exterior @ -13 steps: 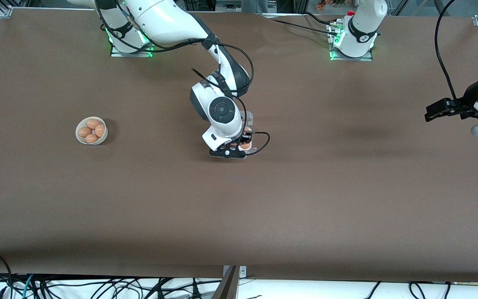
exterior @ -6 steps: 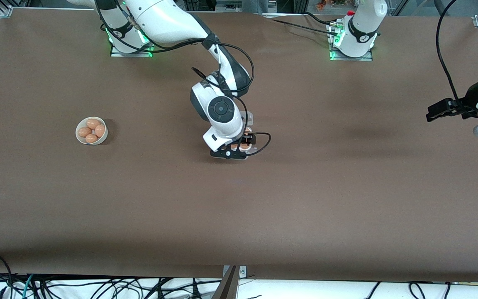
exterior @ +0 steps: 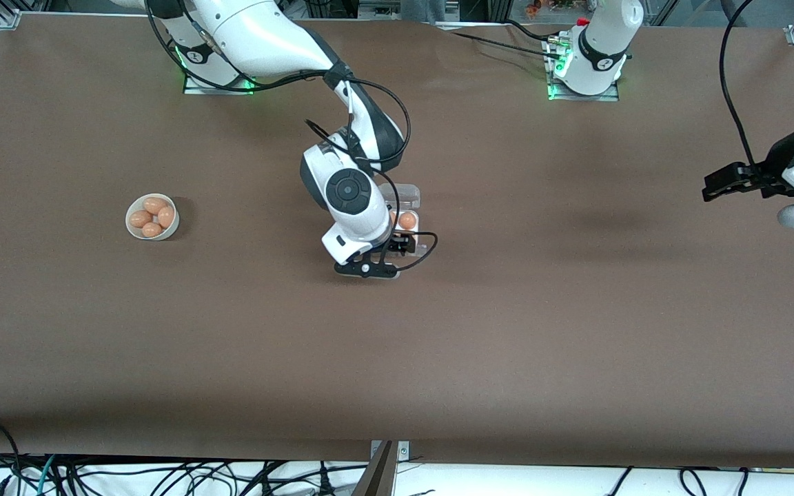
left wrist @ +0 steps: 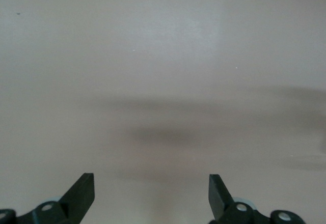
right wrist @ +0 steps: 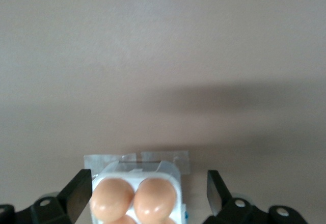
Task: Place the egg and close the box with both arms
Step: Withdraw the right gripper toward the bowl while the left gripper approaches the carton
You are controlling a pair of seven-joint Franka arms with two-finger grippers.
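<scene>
Brown table [exterior: 576,331] is carrying everything. Right gripper [exterior: 397,246] is hanging over the middle of the table, fingers [right wrist: 77,193] spread around nothing, above the open box [exterior: 407,207] holding eggs. Left gripper [exterior: 721,186] is waiting, spread, over the table's left-arm edge. Bowl [exterior: 134,231] of eggs is sitting toward the right-arm end.

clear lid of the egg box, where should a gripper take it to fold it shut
Likely by the lid's free edge, the one farthest from the front camera, coming from above. It lies flat open beside the white tray, hinged along the tray, so that edge swings over the eggs.
</scene>
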